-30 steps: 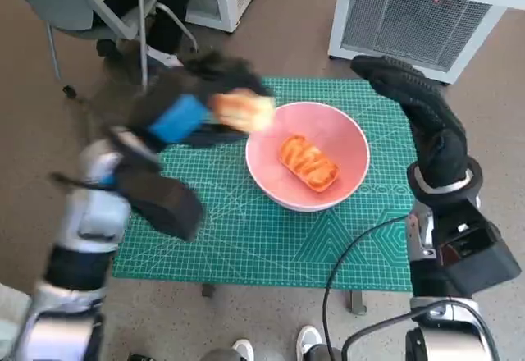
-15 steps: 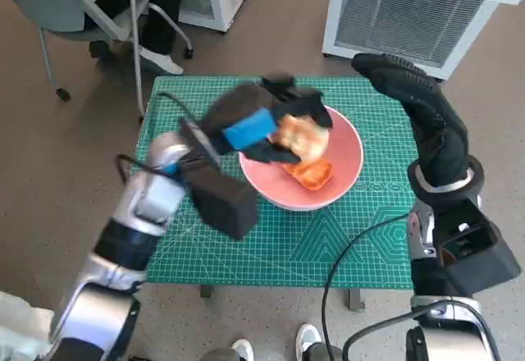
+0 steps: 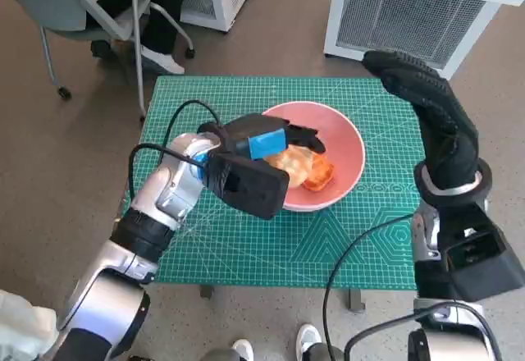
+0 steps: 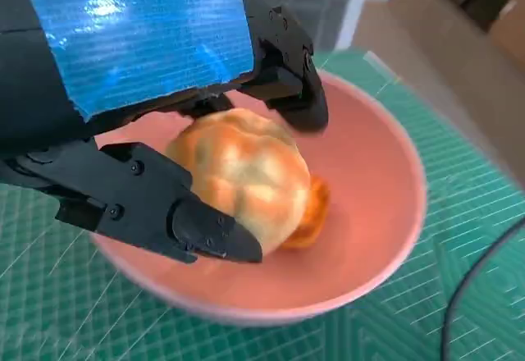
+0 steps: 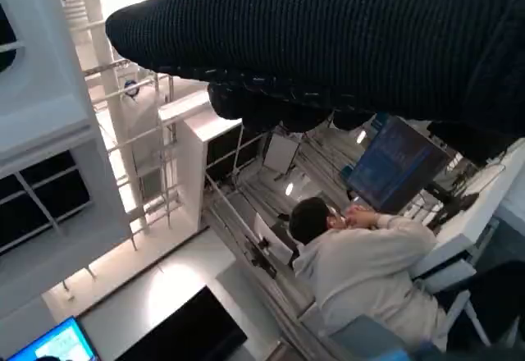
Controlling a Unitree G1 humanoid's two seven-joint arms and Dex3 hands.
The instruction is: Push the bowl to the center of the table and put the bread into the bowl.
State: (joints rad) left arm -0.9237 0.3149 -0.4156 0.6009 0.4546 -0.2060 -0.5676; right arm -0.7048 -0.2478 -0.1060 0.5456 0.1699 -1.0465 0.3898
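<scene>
A pink bowl [image 3: 344, 135] sits near the middle of the green mat [image 3: 246, 246]. My left hand [image 3: 267, 141] reaches into it from the left and grips a round golden bun [image 3: 291, 161]. In the left wrist view the bun [image 4: 238, 172] lies between the black fingers [image 4: 164, 209], low inside the bowl [image 4: 369, 238]. An orange glazed bread [image 3: 321, 174] lies in the bowl beside the bun; a bit of that bread [image 4: 312, 209] peeks out behind the bun. My right hand [image 3: 418, 90] is raised at the table's far right corner, holding nothing, fingers extended.
A white grilled unit [image 3: 418, 8] stands beyond the table. A chair [image 3: 90, 16] with a seated person's legs is at the far left. A black cable [image 3: 344, 271] crosses the mat's near right. A person at a desk [image 5: 361, 262] shows in the right wrist view.
My left hand carried the bun rightward from the mat's left side and lowered it into the bowl. The right hand stayed raised.
</scene>
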